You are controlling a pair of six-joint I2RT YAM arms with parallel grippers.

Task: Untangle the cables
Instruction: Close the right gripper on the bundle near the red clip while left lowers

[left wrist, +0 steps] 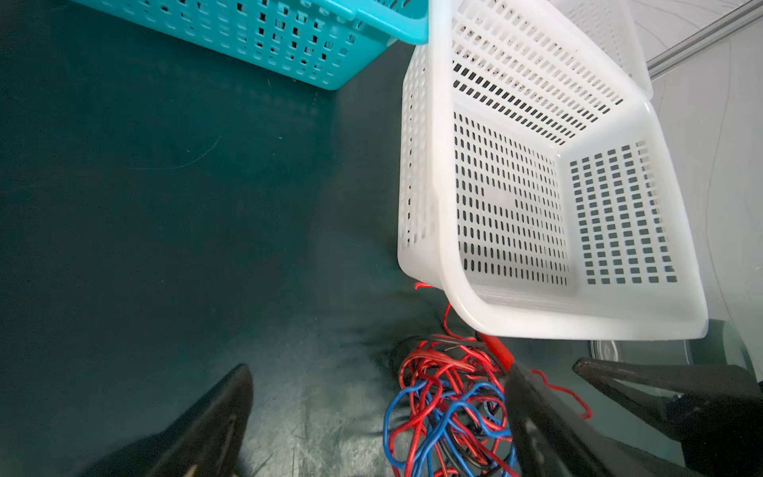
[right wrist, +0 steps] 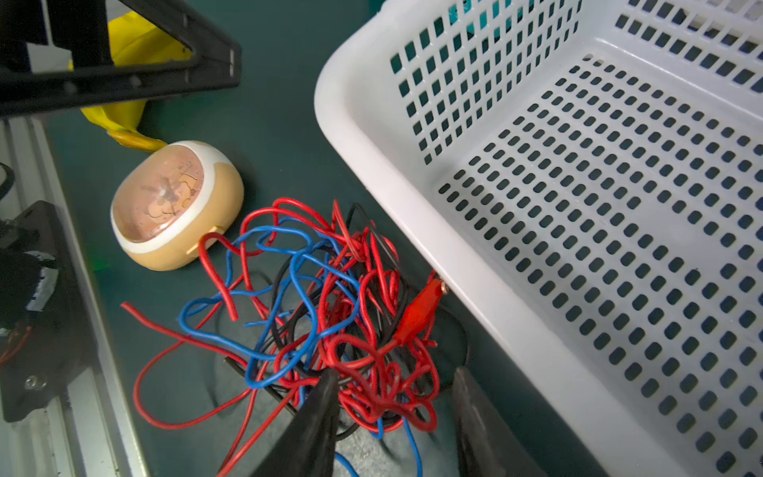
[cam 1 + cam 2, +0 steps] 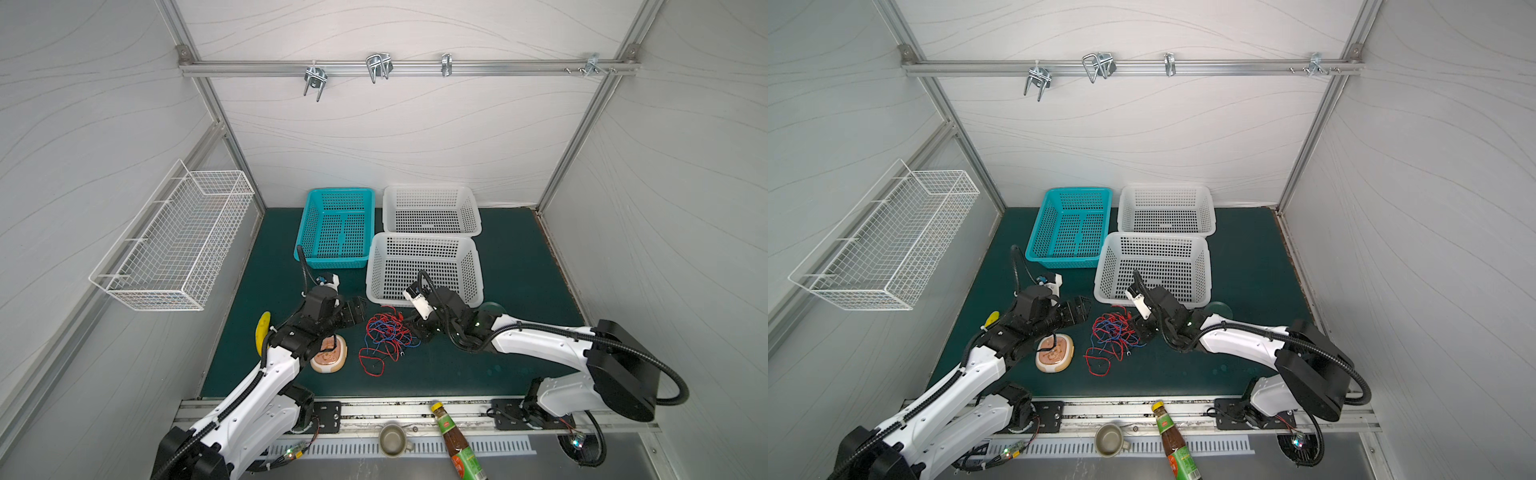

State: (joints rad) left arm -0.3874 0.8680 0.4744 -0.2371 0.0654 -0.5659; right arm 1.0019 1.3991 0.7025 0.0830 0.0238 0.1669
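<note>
While straddling tangled thin red, blue, black cables [image 2: 330,297] with right tool [image 2: 394,373], grip unclear, holds left tool [image 1: 380,369] wide; next: pinch, pull.

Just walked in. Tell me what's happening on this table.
Two robot arms are working on a tangle of red, blue and black cables on the green mat beside a white perforated plastic basket. The right gripper straddles one edge of the tangle; whether its jaws pinch it is unclear. The left gripper hovers at the opposite side, jaws wide open, holding nothing.
</note>
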